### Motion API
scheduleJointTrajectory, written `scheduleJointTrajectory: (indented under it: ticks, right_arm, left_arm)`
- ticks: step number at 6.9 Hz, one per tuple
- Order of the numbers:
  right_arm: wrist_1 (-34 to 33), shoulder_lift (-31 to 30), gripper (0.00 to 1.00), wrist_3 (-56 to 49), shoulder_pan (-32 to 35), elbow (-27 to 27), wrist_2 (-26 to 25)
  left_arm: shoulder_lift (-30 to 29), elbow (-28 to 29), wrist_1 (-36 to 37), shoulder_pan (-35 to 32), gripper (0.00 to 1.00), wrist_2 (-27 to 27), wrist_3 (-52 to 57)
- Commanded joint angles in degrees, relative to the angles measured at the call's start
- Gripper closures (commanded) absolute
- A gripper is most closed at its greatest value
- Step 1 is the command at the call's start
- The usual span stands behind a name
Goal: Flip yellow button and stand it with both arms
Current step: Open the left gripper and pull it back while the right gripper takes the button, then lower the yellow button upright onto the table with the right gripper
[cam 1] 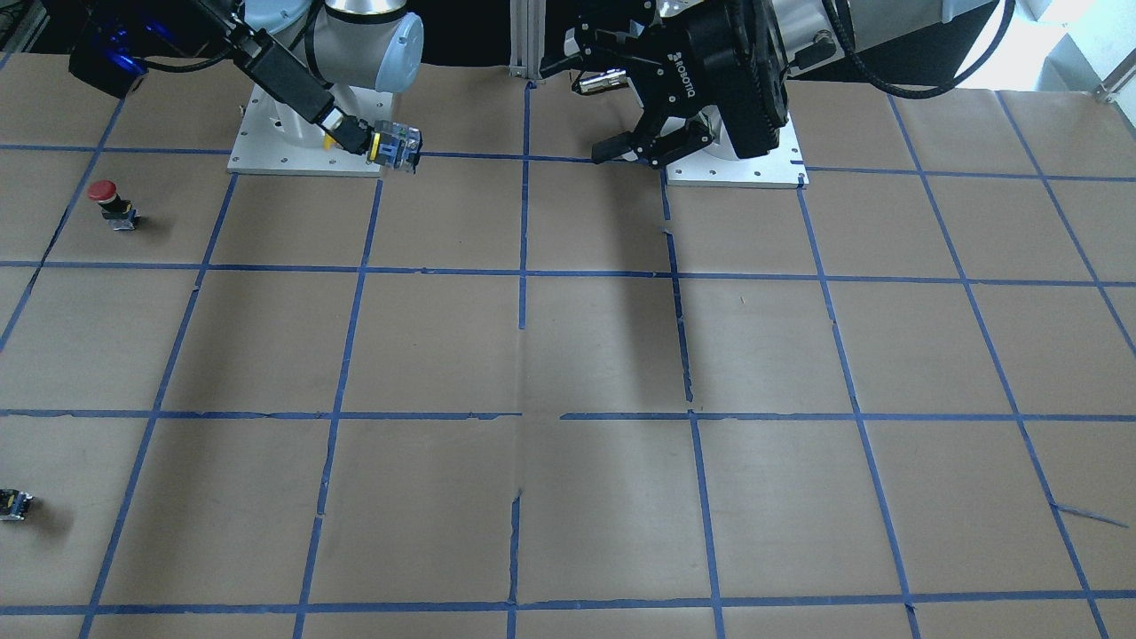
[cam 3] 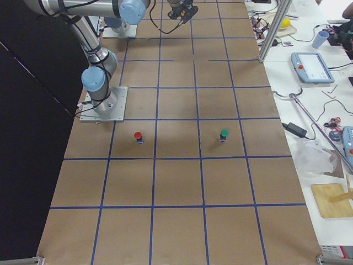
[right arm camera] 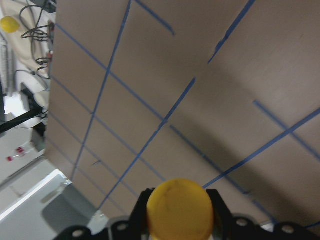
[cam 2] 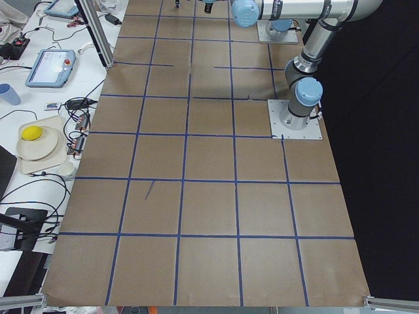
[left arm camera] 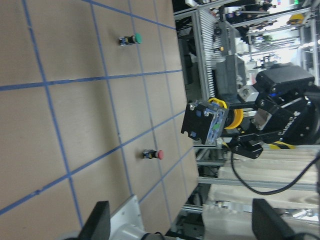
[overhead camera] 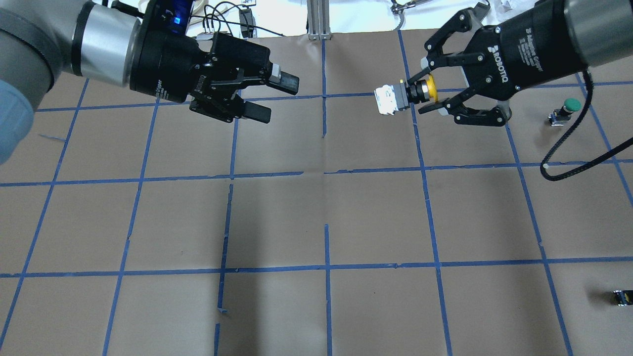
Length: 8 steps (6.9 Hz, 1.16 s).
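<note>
The yellow button [overhead camera: 403, 95] is held in the air, lying sideways, with its yellow cap [overhead camera: 430, 89] toward the right wrist and its blocky body pointing at the left arm. My right gripper [overhead camera: 419, 96] is shut on it near the cap. It also shows in the front view [cam 1: 397, 145] and the left wrist view [left arm camera: 209, 120]. The right wrist view shows only the cap [right arm camera: 180, 207]. My left gripper [overhead camera: 271, 97] is open and empty. It faces the button across a gap of about one grid square.
A green-capped button [overhead camera: 565, 110] stands on the table at the right. A red-capped button [cam 1: 113, 204] stands near the right arm's base. The red-capped button's black-and-yellow body shows at the right edge. The table [overhead camera: 326, 217] is brown paper with a blue tape grid.
</note>
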Motion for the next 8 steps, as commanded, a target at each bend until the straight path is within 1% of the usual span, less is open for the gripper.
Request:
scheduleJointTrajectory:
  ticks: [1,2,3,4,5,6,7,8]
  right_arm:
    - [3.46,0.03,0.92,-26.69,-8.21,1.27,-15.44]
    - [3.2,0.11,0.92,-42.05,-14.88,4.41,-20.19]
    - [0.16,0.2,0.92,-55.09,-20.95,7.93,-25.54]
    - [-7.27,0.2,0.92,-61.92,-24.58,11.36,-30.56]
    - [-16.74,0.2,0.92,-68.51,-25.57,15.83,-34.43]
    - [-25.36,0.11,0.92,-72.84,-25.67,20.57,-34.56]
    - [-30.5,0.29,0.92,-76.89,-25.76,23.49,-34.21]
    - [-34.2,0.38,0.92,-80.06,-25.76,25.0,-33.69]
  left_arm:
    - [-2.95,0.86,6.83,0.08,0.0,13.21,-1.16]
    - [-4.7,1.39,9.57,0.08,0.0,19.53,-1.26]
    - [-5.94,3.65,10.03,-0.01,0.0,25.69,-1.26]
    - [-6.13,6.55,9.25,-0.62,0.0,32.45,-1.34]
    - [-6.3,8.49,9.16,-1.06,0.0,41.31,-1.34]
    - [-6.04,9.03,7.42,-1.59,0.0,44.27,-1.69]
    - [-6.3,10.34,5.75,-1.68,0.0,44.64,-6.13]
    - [-6.39,10.79,4.34,-1.77,0.0,50.22,-7.74]
